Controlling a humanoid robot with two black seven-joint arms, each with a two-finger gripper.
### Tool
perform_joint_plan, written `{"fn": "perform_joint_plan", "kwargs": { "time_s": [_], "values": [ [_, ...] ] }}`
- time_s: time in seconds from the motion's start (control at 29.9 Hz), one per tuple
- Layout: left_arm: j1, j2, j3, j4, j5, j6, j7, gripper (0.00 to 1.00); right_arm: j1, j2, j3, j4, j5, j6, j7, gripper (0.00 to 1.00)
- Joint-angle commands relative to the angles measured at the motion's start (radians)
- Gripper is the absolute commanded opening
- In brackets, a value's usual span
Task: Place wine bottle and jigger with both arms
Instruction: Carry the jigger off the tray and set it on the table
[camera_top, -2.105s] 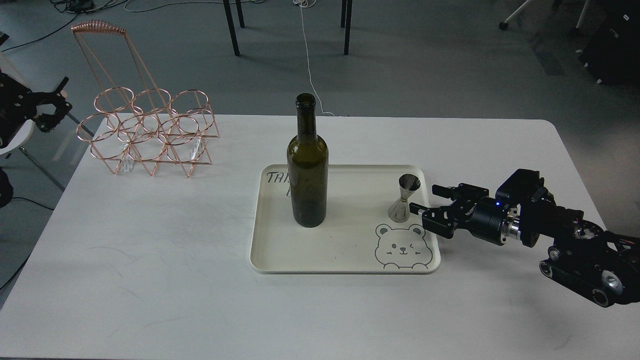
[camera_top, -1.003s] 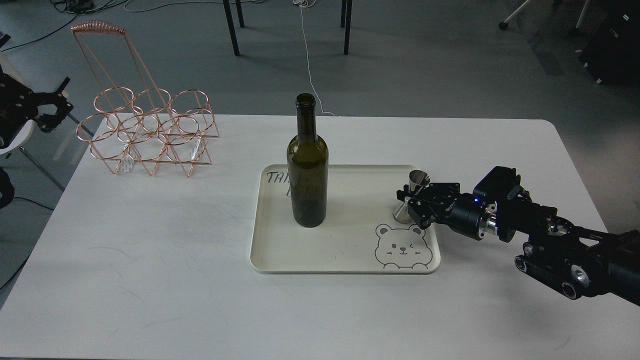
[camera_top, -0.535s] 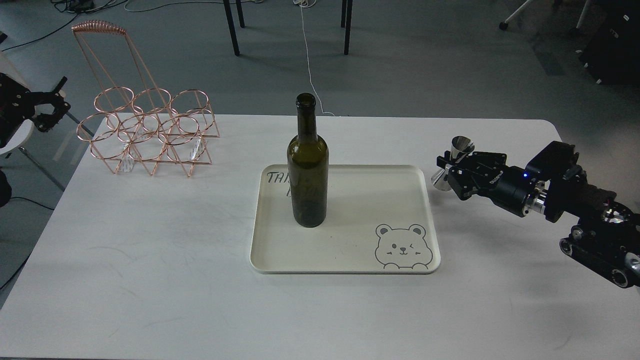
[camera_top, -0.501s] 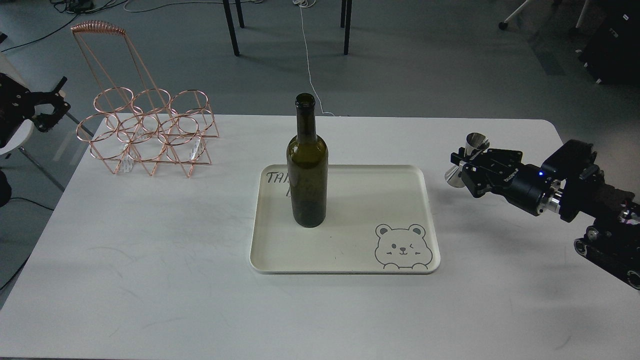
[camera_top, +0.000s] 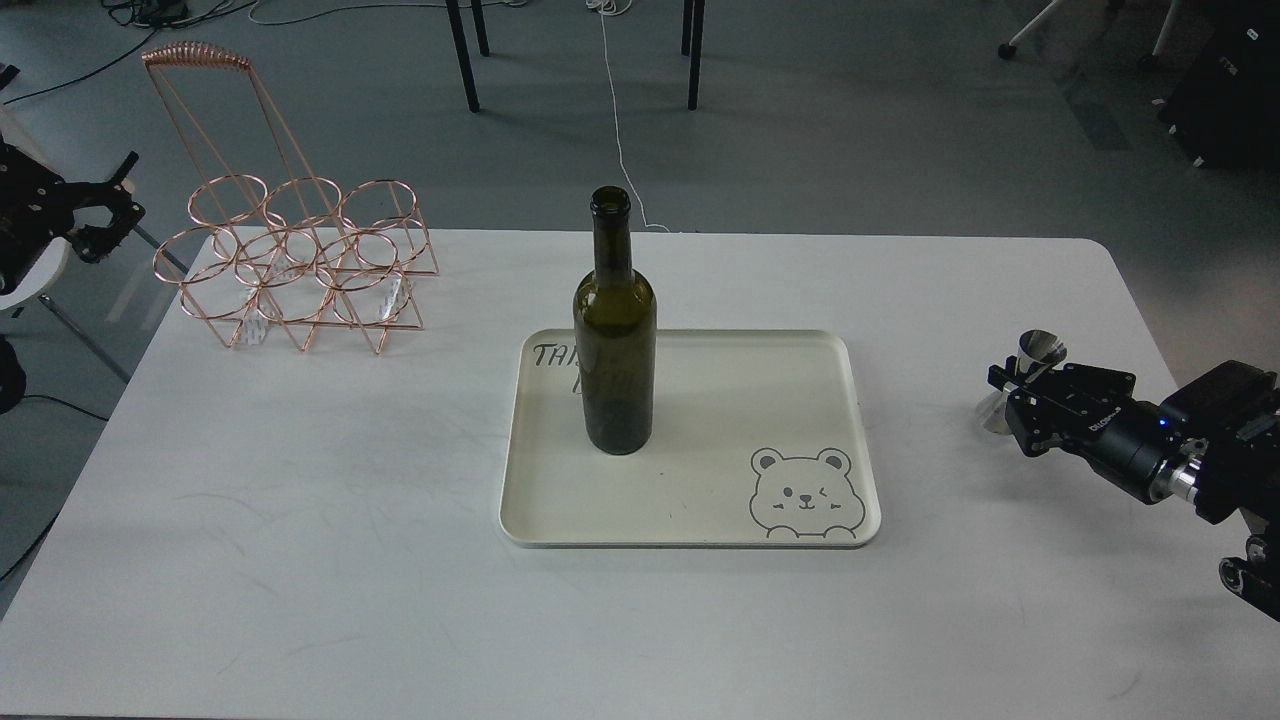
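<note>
The dark olive-green wine bottle (camera_top: 615, 350) stands upright on the left part of the cream tray (camera_top: 700, 490). My right gripper (camera_top: 1012, 397) is shut on the waist of the silver jigger (camera_top: 1035, 352), which is upright over the white table to the right of the tray. The jigger's lower cone (camera_top: 994, 418) is at or just above the tabletop; I cannot tell if it touches. My left gripper (camera_top: 118, 208) hangs open and empty beyond the table's far left edge, far from the bottle.
A copper wire bottle rack (camera_top: 300, 265) with a tall handle stands at the back left of the table (camera_top: 300, 520). The tray bears a bear drawing (camera_top: 805, 495) at its front right corner. Chair legs and cables are on the floor behind.
My right gripper closed on the jigger on the tray, lifted it off, carried it right, and has now lowered it toward the table right of the tray. The bottle and left arm stayed put.
</note>
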Motion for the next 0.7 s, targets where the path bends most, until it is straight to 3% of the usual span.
{"fn": "perform_joint_plan", "kwargs": {
  "time_s": [0.0, 0.33, 0.6, 0.67],
  "values": [
    [-0.001, 0.0, 0.001, 0.0, 0.0, -0.002, 0.0, 0.98, -0.007, 0.02, -0.009, -0.032, 0.026, 0.0, 0.002, 0.12],
    [-0.005, 0.002, 0.001, 0.0, 0.0, -0.002, 0.0, 0.98, -0.007, 0.022, -0.012, -0.018, 0.026, 0.0, 0.006, 0.33],
    [-0.007, 0.006, 0.001, 0.0, 0.0, -0.002, 0.0, 0.98, -0.02, -0.009, -0.012, 0.029, 0.028, 0.0, 0.009, 0.6],
    [-0.009, 0.009, 0.001, -0.003, 0.0, -0.002, 0.002, 0.98, -0.033, -0.058, -0.012, 0.089, 0.028, 0.0, 0.009, 0.72]
  ]
}}
